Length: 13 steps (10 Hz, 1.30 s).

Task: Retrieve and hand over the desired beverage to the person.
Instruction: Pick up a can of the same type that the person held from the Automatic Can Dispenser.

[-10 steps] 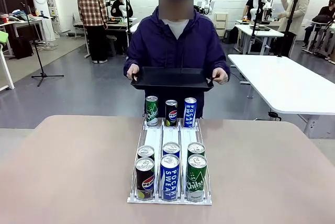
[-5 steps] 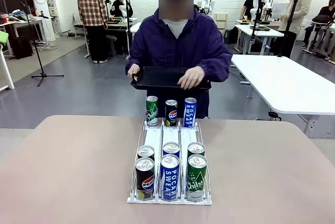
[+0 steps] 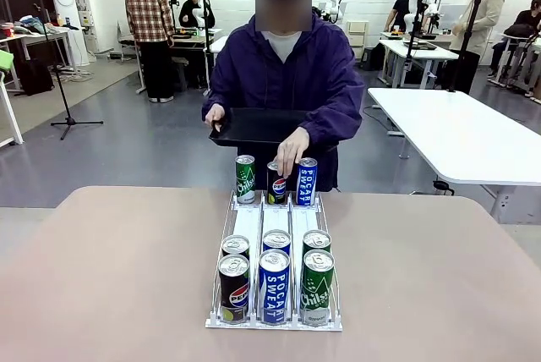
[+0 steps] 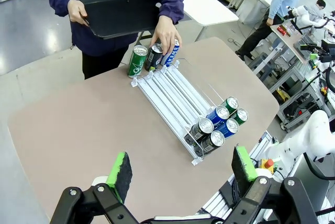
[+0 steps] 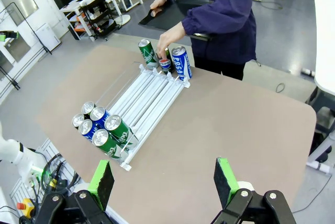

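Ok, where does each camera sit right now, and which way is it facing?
Front view: fixed at the robot's edge of the table, facing across the can rack at the person, whose torso and both hands show, one holding a black tray.
Left wrist view: high over the table, looking down past the open left gripper toward rack and person.
Right wrist view: high on the other side, looking down past the open right gripper.
Shared: all three show the person's hand at the Pepsi can on the rack's far end.
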### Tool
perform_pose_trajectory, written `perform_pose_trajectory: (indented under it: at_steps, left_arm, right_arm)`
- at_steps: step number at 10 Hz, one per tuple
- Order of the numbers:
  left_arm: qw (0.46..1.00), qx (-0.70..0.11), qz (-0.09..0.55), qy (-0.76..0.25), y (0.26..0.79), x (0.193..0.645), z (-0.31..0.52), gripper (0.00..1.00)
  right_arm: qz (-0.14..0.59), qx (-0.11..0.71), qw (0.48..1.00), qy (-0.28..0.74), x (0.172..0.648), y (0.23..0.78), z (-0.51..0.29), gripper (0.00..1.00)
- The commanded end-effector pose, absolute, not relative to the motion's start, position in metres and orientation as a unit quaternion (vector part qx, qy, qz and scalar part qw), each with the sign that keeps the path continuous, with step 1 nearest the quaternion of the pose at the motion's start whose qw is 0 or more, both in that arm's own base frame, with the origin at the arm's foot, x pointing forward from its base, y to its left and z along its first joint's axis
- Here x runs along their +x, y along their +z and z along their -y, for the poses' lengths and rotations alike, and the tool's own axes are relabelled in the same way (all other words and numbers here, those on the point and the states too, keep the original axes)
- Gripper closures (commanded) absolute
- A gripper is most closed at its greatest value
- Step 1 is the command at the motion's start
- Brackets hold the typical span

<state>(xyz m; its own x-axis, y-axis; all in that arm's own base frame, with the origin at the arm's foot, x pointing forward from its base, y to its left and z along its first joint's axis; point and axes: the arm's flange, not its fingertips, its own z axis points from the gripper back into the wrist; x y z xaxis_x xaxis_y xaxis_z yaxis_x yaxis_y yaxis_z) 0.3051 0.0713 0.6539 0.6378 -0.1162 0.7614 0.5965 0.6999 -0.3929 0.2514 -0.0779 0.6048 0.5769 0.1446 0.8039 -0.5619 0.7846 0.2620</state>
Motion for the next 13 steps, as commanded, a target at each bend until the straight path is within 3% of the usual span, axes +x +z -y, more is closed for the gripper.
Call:
perform_pose_trajectory:
  at_steps: [1,13]
  left_arm:
    - [0.839,-0.330,0.374,-0.218,0.6540,0.3060,-0.0722,0.00]
    - [0.839,-0.330,0.374,-0.218,0.6540,0.3060,-0.0722,0.00]
  right_arm:
    - [0.409,0.262,0.847,0.213,0.2525,0.6043,0.0765,0.00]
    - [0.409,0.262,0.847,0.213,0.2525,0.6043,0.0765,0.00]
